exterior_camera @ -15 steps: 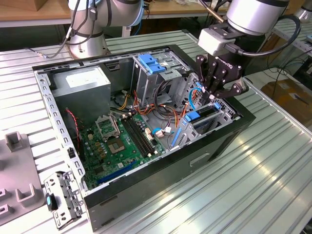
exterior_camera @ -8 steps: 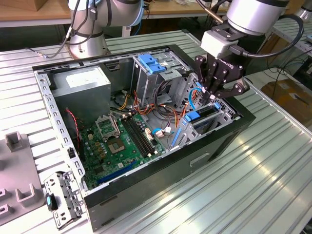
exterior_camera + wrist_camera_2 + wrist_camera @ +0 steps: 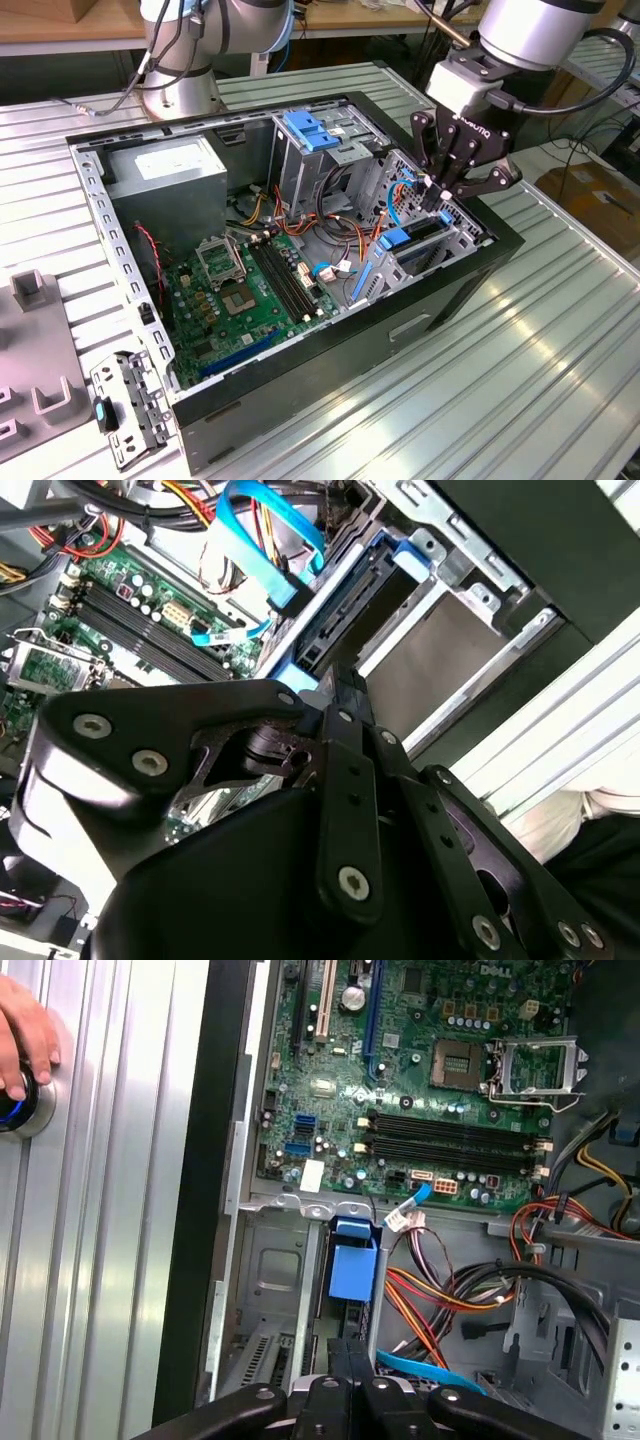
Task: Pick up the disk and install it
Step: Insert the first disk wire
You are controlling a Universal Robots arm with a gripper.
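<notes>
Ribbed metal table [image 3: 560, 330] carried an open computer case [image 3: 300, 400]. At the case's edge toward the exterior view's right, the disk [image 3: 425, 235] stood on edge in its bay, blue rails showing. Directly above it, the gripper [image 3: 437, 195] had its fingers pressed together, tips at the disk's upper edge.

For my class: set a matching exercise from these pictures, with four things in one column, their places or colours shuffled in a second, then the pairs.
1. disk
2. motherboard
3. power supply
4. hand

A. green, lying flat
B. on a round button on the metal table
C. standing on edge, below the gripper
D. grey metal box

Pairs: 1-C, 2-A, 3-D, 4-B.
</notes>
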